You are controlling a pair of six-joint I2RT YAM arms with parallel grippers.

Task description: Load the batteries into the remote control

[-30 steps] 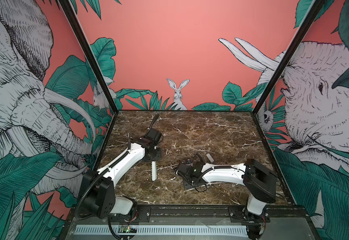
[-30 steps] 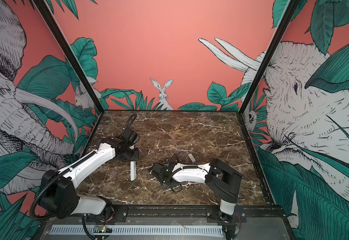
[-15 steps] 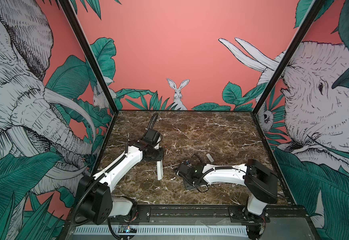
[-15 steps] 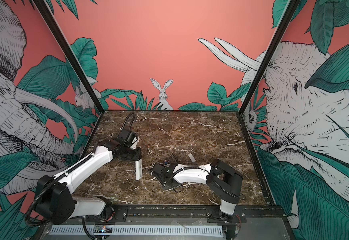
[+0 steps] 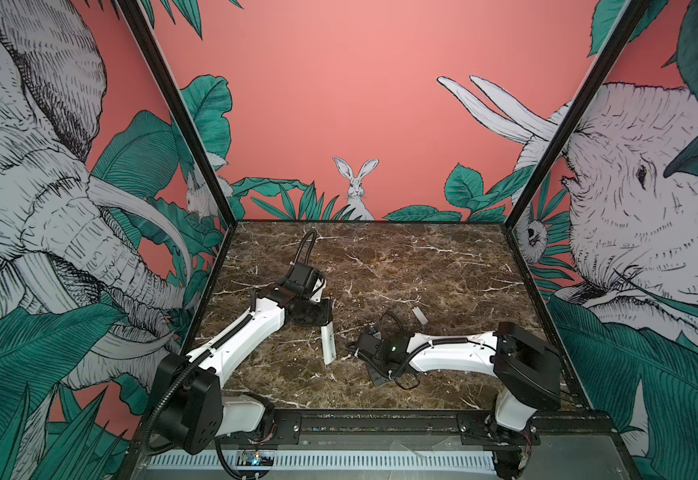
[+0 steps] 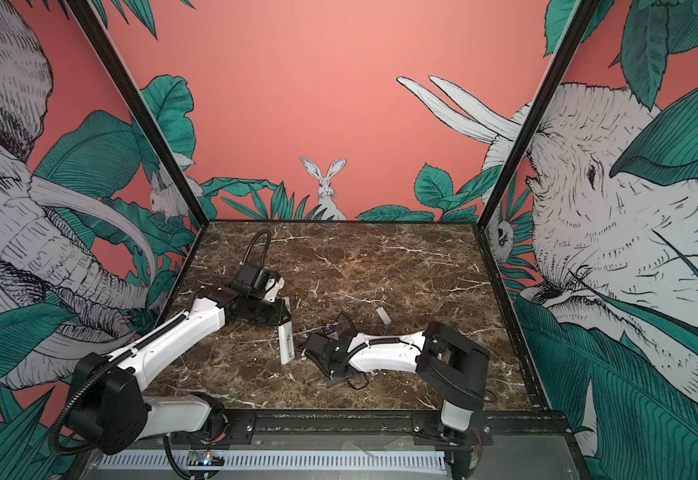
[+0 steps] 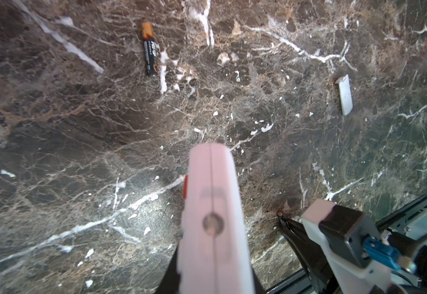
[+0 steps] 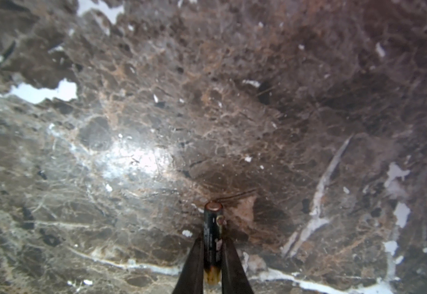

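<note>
Left tool (image 5: 323,319): pressed tight on one end of the remote control (image 7: 212,203), which is held up with its other end pointing down at the bench (image 5: 422,266).
What changed: the remote control has been carried a little toward the middle, closer to the right tool.
Right tool (image 8: 212,245): pinched on one battery (image 8: 213,229), held low over the bench.
Other battery (image 7: 149,51): left lying flat on the bench, not touched.
Small white piece (image 7: 345,95): left lying on the bench, apart from both tools.
What it means: the remote and the held battery are likely being brought together. The battery slot cannot be seen, and no battery seems to be loaded yet.
</note>
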